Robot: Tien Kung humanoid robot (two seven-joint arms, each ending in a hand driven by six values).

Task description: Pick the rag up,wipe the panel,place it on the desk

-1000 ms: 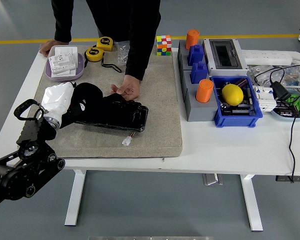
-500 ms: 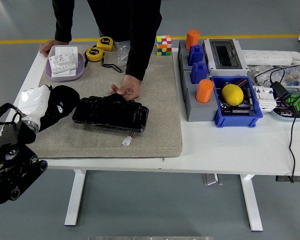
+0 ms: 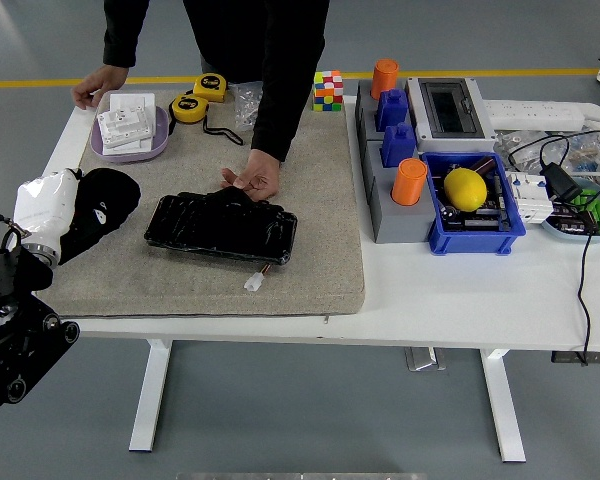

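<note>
A glossy black panel point(image 3: 220, 226) lies on the grey felt mat point(image 3: 310, 200) in the middle left of the table. The person's hand point(image 3: 248, 180) rests on the panel's far edge. My left hand point(image 3: 46, 205), white with a black arm, is at the mat's left edge, well left of the panel. It is shut on the black rag point(image 3: 102, 205), which covers the fingers and trails toward the panel without touching it. The right arm does not show.
A lilac tray point(image 3: 130, 135) of white cards sits back left, with the person's other hand point(image 3: 93, 85) beside it. Yellow tape measures point(image 3: 198, 97) and a colour cube point(image 3: 327, 90) lie behind. Right of the mat stand grey blocks with orange cups point(image 3: 409, 181), a blue bin point(image 3: 475, 205) and cables point(image 3: 570, 180).
My left hand has pulled the rag off the panel and moved left to the mat's edge. The person's far hand lifted from the table corner; the hand on the panel stayed.
</note>
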